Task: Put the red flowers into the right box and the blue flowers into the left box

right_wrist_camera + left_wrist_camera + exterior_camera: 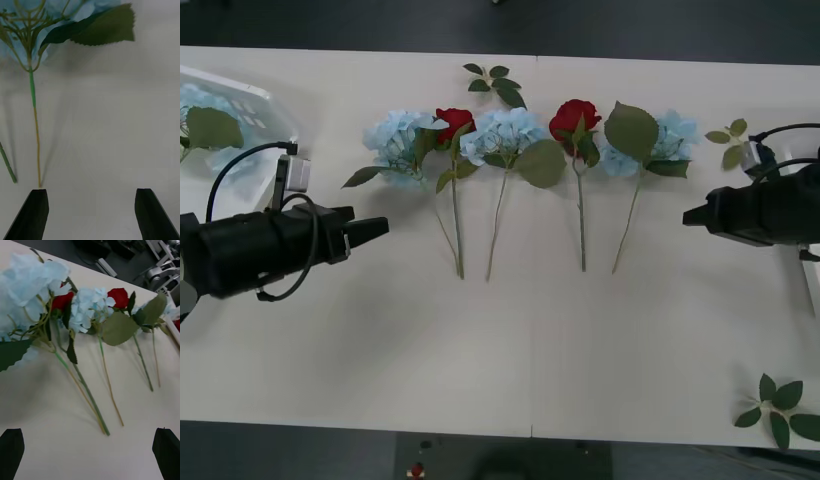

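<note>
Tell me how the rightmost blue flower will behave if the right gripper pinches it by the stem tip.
The rightmost blue flower has a long thin stem and a big head, so it will probably droop and swing head-down. It looks light, so lifting should be easy. The thin stem may slip or twist between the open fingers of the right gripper; gripping nearer the leaf seems steadier.

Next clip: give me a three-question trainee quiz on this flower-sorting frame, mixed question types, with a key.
1. How many red flowers lie in the row on the table?
2. True or false: the left box already holds a blue flower.
3. Multiple choice: the right gripper is A) open over bare table near a blue flower's stem end, B) shut on a rose, C) inside the right box.

Key:
1. Two, with three blue flowers in the same row.
2. True; pale blue petals and a green leaf show inside it.
3. A. The left gripper is also open and holds nothing.
</note>
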